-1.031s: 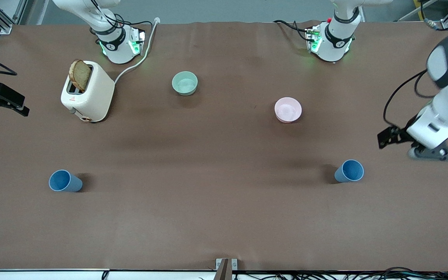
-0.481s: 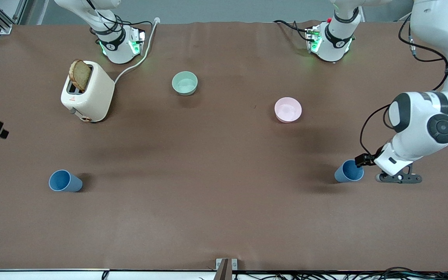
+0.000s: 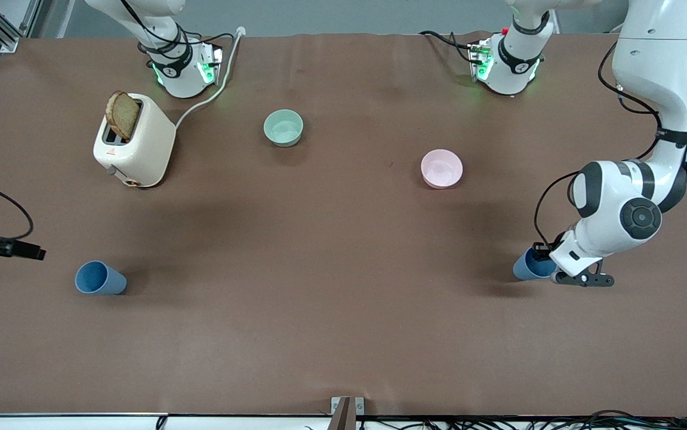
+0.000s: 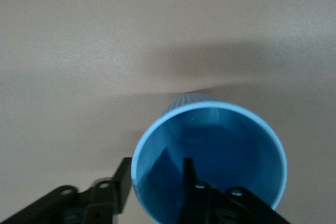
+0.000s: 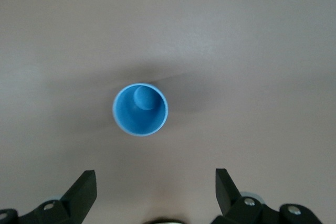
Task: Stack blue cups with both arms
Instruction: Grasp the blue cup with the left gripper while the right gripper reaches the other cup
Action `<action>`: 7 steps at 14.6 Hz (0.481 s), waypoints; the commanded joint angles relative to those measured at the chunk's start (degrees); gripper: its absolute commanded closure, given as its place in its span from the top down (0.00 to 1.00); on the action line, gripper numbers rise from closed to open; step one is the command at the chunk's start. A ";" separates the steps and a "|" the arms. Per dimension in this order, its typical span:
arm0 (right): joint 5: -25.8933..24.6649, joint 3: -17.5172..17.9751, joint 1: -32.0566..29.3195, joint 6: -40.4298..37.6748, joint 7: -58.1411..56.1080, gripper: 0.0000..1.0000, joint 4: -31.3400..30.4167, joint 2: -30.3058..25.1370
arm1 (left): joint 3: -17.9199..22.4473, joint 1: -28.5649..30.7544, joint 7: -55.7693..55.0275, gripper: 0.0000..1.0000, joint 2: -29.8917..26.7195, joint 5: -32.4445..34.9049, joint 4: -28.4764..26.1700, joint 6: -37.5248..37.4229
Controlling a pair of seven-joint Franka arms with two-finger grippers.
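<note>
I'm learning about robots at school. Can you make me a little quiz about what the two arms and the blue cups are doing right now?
1. True or false: the two blue cups are already stacked.
2. How do the left gripper's fingers sit at its cup? A) both outside it B) one inside, one outside C) both inside it
3. Fill in: the toaster holds a slice of ____.

Key
1. False. One blue cup stands at the right arm's end, the other blue cup at the left arm's end.
2. B. The left gripper straddles the rim; the right gripper hangs open over its cup.
3. Bread, in the toaster.
</note>
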 commanded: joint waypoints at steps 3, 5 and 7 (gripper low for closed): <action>0.08 0.87 -0.66 10.99 -2.07 1.00 -9.03 0.11 | -3.56 -0.29 -0.93 0.00 -3.02 -0.11 1.31 -0.45; 0.08 0.96 -0.58 13.03 -2.07 1.00 -9.40 3.26 | -7.33 -0.29 -5.56 0.00 -5.31 -0.11 1.57 -2.37; 0.16 1.05 -0.84 16.10 -2.77 1.00 -9.48 6.16 | -12.77 -0.37 -14.60 0.00 -6.20 -0.11 3.23 -4.66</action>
